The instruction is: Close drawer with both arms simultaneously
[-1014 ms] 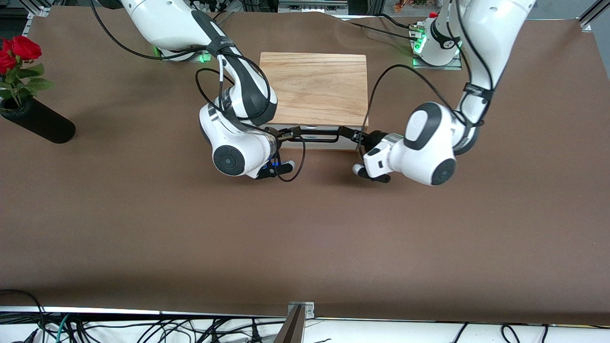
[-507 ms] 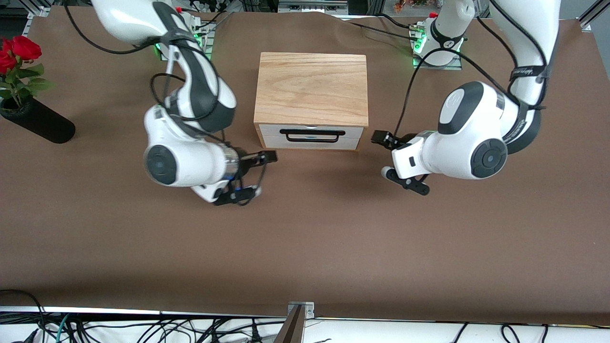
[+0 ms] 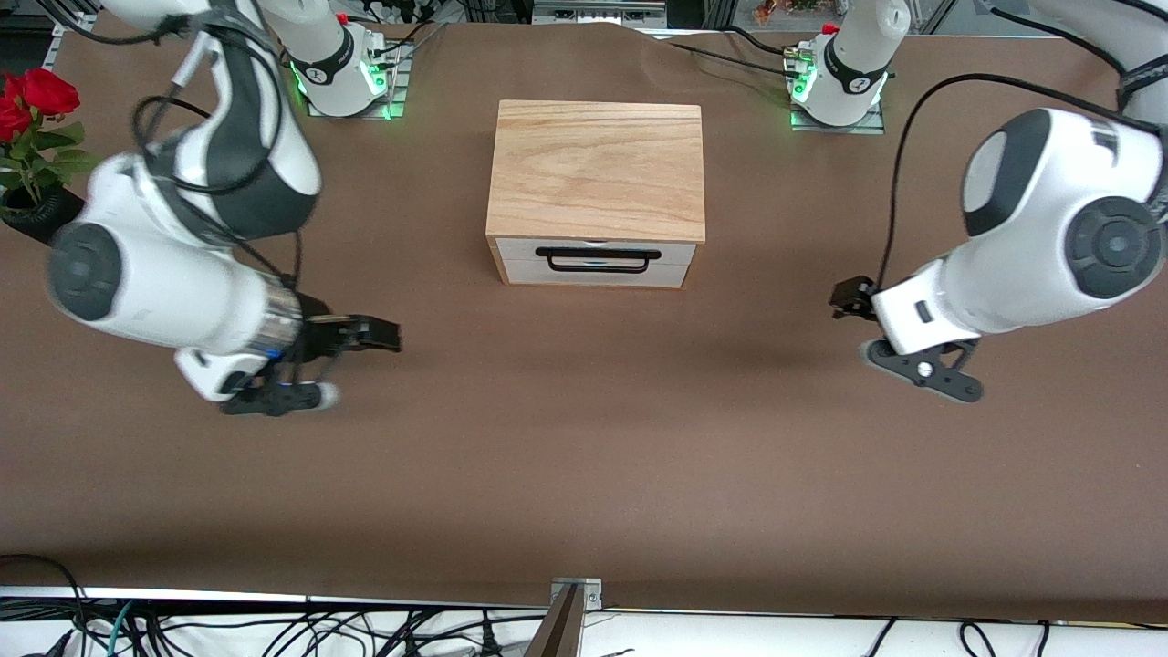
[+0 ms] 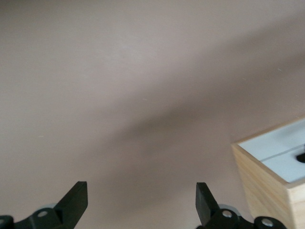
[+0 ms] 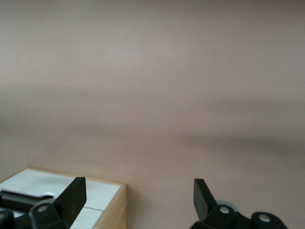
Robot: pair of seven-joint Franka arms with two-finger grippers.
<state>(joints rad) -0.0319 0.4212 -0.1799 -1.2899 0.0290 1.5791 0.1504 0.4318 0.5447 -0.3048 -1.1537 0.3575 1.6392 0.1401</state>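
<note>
Since the earlier front views, both arms have drawn away from the drawer: a second ago their grippers were at its black bar handle, half a second ago they were just off the box's two front corners, and now each is well apart from it, out toward its own end of the tabletop. The drawer sits pushed in, its white front panel flush with the light-wood box casing, which stands in the middle of the tabletop close to the edge where the arm bases are mounted.

The right gripper hangs over bare brown tabletop toward the right arm's end, pointing nearly straight down. In the right wrist view its two black fingers are spread wide with nothing between them, and a corner of the box with the white panel shows.

The left gripper hangs over the tabletop toward the left arm's end. The left wrist view shows its fingers likewise spread and empty.

A black vase holding red roses stands at the right arm's end edge of the tabletop.
</note>
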